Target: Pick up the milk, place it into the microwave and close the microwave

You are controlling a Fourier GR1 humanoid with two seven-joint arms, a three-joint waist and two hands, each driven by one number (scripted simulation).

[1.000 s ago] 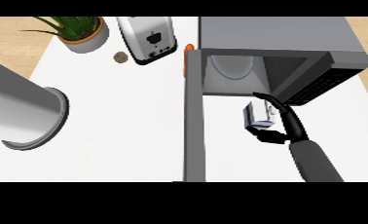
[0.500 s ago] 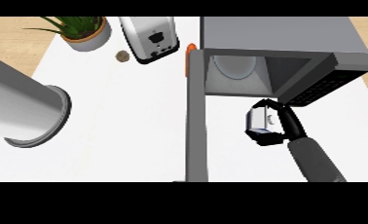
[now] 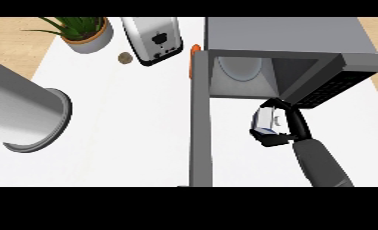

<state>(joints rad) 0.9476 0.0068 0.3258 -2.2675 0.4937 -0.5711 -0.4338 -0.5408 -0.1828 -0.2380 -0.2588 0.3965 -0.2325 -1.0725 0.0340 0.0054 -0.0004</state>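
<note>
Head view: my right hand (image 3: 289, 130), lower right of centre, has its fingers curled round the milk carton (image 3: 263, 120), clamped on it. The carton sits just below the microwave (image 3: 295, 36) opening, its long axis roughly up-down the frame. The cavity (image 3: 244, 81) lies straight up-frame from it, and the open door (image 3: 200, 134) runs down just left. Next is probably a short push up-frame. My left hand is not showing.
</note>
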